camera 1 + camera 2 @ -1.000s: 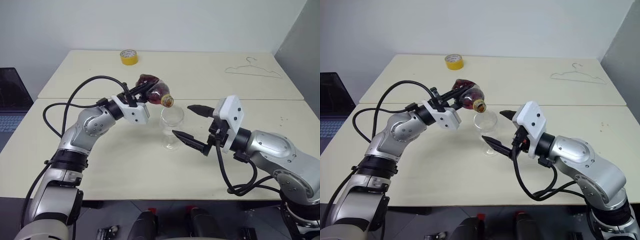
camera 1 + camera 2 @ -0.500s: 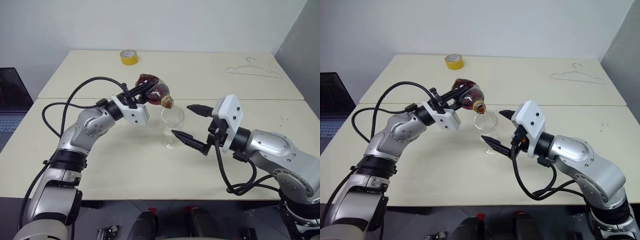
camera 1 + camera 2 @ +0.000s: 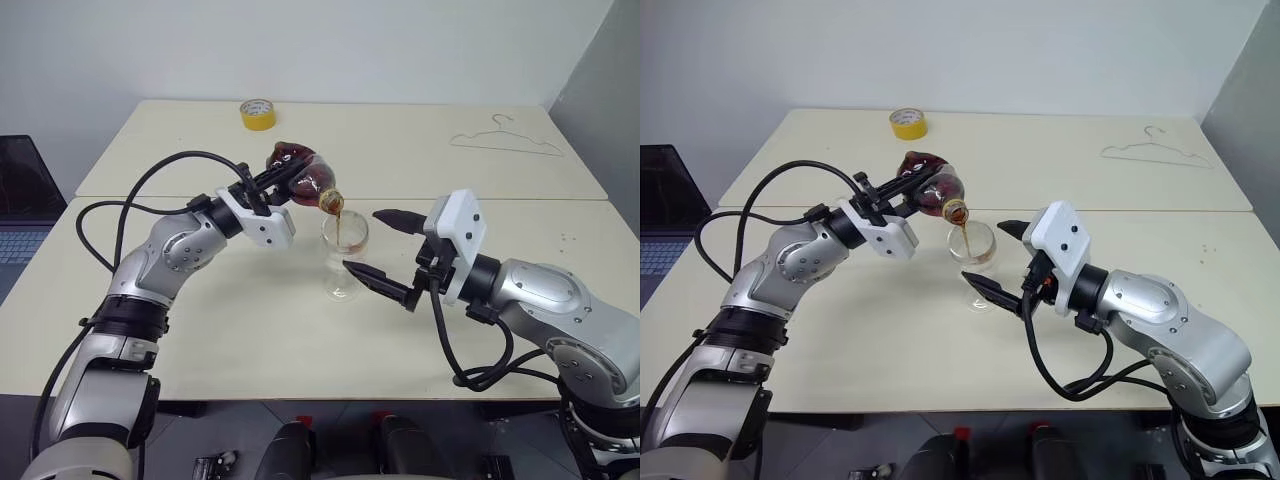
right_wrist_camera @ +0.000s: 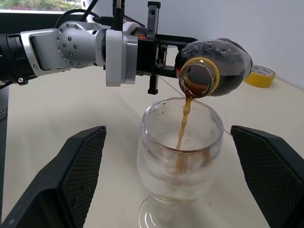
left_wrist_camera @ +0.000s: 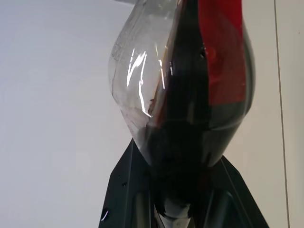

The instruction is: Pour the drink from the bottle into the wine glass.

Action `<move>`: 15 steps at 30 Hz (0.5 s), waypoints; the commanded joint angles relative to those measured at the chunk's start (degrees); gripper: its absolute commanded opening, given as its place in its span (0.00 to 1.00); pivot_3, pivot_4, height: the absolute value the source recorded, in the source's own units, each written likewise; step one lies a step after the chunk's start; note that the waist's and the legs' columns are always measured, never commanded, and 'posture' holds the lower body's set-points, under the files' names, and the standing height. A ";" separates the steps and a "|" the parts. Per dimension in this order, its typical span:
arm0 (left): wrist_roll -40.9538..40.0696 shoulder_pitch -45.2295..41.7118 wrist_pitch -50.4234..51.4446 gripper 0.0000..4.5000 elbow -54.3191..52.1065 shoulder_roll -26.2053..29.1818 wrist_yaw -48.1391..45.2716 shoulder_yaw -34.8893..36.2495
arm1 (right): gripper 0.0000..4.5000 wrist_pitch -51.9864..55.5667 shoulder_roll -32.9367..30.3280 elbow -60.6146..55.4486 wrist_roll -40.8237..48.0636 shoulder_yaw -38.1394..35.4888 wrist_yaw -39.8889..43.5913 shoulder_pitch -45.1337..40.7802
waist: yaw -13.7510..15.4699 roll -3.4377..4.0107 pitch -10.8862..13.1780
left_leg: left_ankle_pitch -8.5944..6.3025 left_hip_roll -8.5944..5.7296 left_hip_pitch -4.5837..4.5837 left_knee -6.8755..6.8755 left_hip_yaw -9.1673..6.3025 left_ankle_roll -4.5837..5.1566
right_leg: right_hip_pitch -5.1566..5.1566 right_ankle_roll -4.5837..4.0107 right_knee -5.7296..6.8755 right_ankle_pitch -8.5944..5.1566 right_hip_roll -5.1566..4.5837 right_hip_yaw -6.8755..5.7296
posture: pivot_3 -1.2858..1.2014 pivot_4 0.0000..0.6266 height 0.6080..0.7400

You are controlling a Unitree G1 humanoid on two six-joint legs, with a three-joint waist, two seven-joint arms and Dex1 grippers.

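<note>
Pale table (image 3: 250, 320); bottle (image 5: 190, 95) base cut off, wine glass (image 4: 179, 156) foot cropped.

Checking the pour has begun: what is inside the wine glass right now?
A thin stream of brown drink falls from the tilted clear plastic bottle into the clear stemmed wine glass, with a shallow amber pool gathering in the bowl. The exact fill level is hard to judge.

Left gripper (image 3: 902, 190) clamps the squat clear plastic bottle (image 3: 930, 193) tilted mouth-down just above the clear stemmed wine glass (image 3: 971, 256), dark brown drink (image 3: 962, 232) streaming in; right gripper (image 3: 1002, 262) spread wide beside the glass.
</note>
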 commanded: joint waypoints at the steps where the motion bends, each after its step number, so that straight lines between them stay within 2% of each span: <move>1: -0.37 -2.48 -1.34 0.12 -1.03 0.89 1.96 0.92 | 1.00 -0.49 -0.27 -0.78 -0.51 -0.36 0.44 -0.47 | 0.01 0.00 0.00 | 0.00 0.00 0.00 0.00 0.00 0.00 | 0.00 0.00 0.00 0.00 0.00 0.00 | 0.52 0.24 1.00; 15: 0.52 -3.68 -2.84 0.12 0.25 1.45 2.92 0.69 | 1.00 -0.84 -1.97 -1.12 -0.90 -0.98 2.02 2.20 | 0.00 0.00 0.00 | 0.00 0.00 0.00 0.01 0.00 0.00 | 0.00 0.00 0.01 0.00 0.00 -0.01 | 0.52 0.24 1.00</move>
